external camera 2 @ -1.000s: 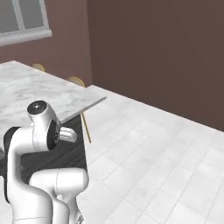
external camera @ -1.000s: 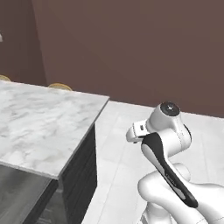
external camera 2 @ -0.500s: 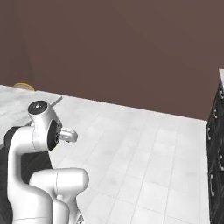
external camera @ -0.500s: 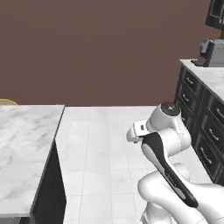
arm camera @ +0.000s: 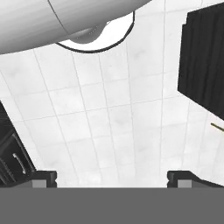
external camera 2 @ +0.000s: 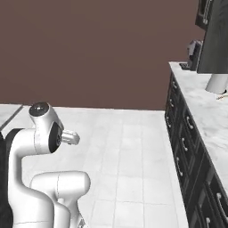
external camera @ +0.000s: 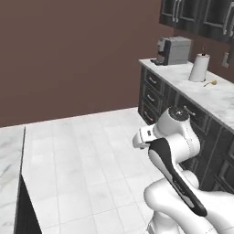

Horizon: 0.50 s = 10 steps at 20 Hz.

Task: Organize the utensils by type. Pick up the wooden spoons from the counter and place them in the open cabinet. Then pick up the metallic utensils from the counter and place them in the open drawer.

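Observation:
My gripper is open, its two dark fingertips far apart with nothing between them, hanging over bare floor tiles. The arm is folded up close over the base. The white marble counter runs along the right wall over dark grey drawer fronts. On it, beside the paper-towel roll, lies a small yellow-brown utensil; I cannot tell whether it is wood or metal. Its thin orange-brown handle shows beside the roll. A dark open door of the cabinet hangs above. The open drawer is out of view.
A coffee machine stands at the counter's far end. Dark wall cabinets hang over it. The edge of a marble island is at the lower left, and its dark side is near the hand. White tiled floor lies between.
The whole picture has swung: the base has turned, so the island slid off to the left and the wall counter came into view. The arm's pose and open gripper are unchanged.

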{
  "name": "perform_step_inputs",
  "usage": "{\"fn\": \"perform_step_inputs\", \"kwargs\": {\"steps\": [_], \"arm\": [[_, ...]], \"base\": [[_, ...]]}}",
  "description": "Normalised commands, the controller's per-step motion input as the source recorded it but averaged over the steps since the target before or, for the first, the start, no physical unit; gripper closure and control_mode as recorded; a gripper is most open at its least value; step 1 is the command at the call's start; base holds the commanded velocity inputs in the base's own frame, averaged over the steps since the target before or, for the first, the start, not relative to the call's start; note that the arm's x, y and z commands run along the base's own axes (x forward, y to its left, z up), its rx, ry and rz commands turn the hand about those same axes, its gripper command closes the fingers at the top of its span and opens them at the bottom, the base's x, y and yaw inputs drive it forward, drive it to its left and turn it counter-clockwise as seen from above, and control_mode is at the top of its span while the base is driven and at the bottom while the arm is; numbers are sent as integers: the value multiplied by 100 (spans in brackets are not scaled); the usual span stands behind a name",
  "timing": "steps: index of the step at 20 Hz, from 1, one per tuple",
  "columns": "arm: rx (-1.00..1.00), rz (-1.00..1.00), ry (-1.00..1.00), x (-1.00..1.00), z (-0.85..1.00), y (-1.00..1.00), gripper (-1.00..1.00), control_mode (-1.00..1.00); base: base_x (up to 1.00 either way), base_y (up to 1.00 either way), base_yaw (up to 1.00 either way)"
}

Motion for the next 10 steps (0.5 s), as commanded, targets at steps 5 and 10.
{"fn": "perform_step_inputs", "kwargs": {"steps": [5,10], "arm": [[0,0,0,0,0,0,-100,100],[0,0,0,0,0,0,-100,100]], "base": [[63,7,-51],[91,24,-49]]}}
